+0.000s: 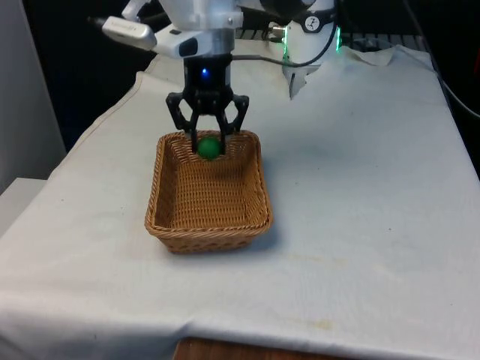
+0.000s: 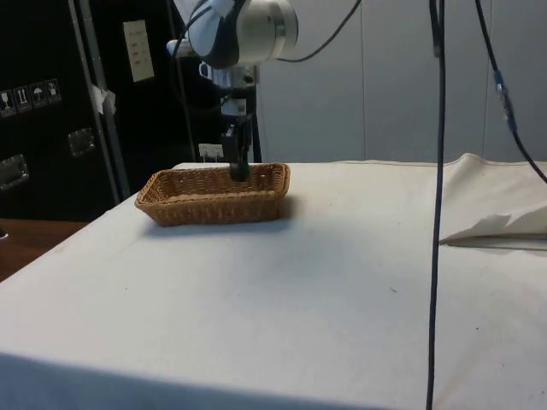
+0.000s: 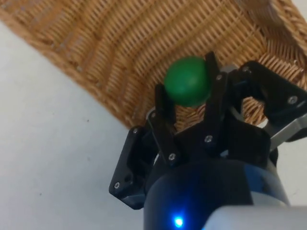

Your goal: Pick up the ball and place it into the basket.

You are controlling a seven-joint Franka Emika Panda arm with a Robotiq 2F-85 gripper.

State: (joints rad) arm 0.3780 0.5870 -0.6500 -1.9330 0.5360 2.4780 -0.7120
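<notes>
- One gripper (image 1: 208,136) held one green ball (image 1: 208,147) between its fingers, upper centre of the front view.
- One wicker basket (image 1: 166,229) sat just below it.

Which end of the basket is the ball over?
The gripper holds the green ball over the wicker basket's far end, nearest the robot; the near end lies bare.

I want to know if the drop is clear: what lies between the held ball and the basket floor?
Nothing: in the wrist view, bare weave of the basket lies under the ball.
</notes>
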